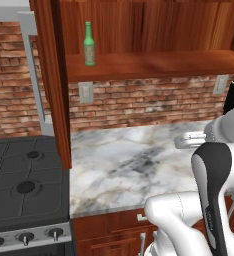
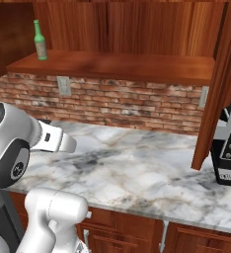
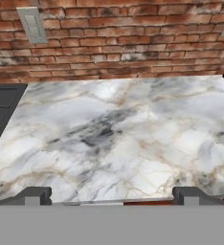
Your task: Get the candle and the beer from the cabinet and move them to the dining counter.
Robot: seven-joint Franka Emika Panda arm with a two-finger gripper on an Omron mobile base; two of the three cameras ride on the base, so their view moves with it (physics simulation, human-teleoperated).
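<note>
The beer (image 1: 89, 45) is a slim green bottle standing upright at the left end of the cabinet's shelf (image 1: 154, 65), also seen as the beer (image 2: 40, 42) on the shelf (image 2: 122, 64). The cabinet doors stand swung open at both sides. The candle is out of view, and so is the dining counter. My gripper (image 3: 112, 196) is open, its two dark fingertips (image 3: 35, 195) wide apart with nothing between them. It hangs over the marble worktop, well below the shelf and apart from the bottle.
A marble worktop (image 1: 134, 160) backed with red brick lies under the cabinet. A black stove (image 1: 24, 185) is at its left and a dark appliance (image 2: 228, 158) at its right. The open cabinet door (image 1: 54, 80) hangs down to the worktop's left edge.
</note>
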